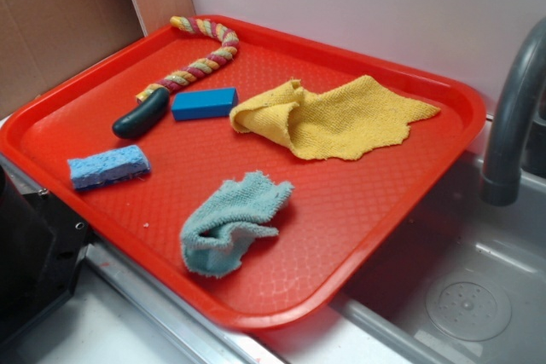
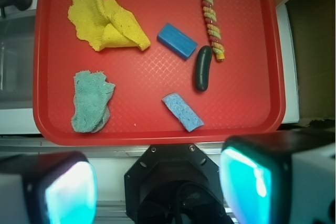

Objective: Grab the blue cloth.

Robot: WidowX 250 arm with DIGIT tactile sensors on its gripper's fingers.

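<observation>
You have a red plastic tray (image 1: 401, 185) resting beside a steel sink (image 1: 478, 296), with a grey faucet (image 1: 512, 125) rising at the sink's far side. The largest thing on the tray is the yellow cloth (image 1: 337, 117), spread and partly folded toward the far edge on the sink side. Next comes the braided rope toy (image 1: 200, 57), striped in yellow, pink and green, curling from the far corner inward along the edge away from the sink. The blue cloth (image 1: 230, 223), your target, lies bunched near the tray's near edge on the sink side, well apart from the yellow cloth and touching nothing else. A light-blue sponge (image 1: 108, 166) sits near the opposite edge, away from the sink. A dark green, cucumber-shaped object (image 1: 141, 115) lies with one end just at the rope's end, and a solid blue rectangular block (image 1: 204, 103) sits just beside it, between it and the yellow cloth. In the wrist view the gripper (image 2: 157, 187) hangs high above the tray's near edge; its fingers (image 2: 63, 187) stand spread wide apart, released, with nothing between them, and the blue cloth (image 2: 92, 102) lies off to one side of them.
</observation>
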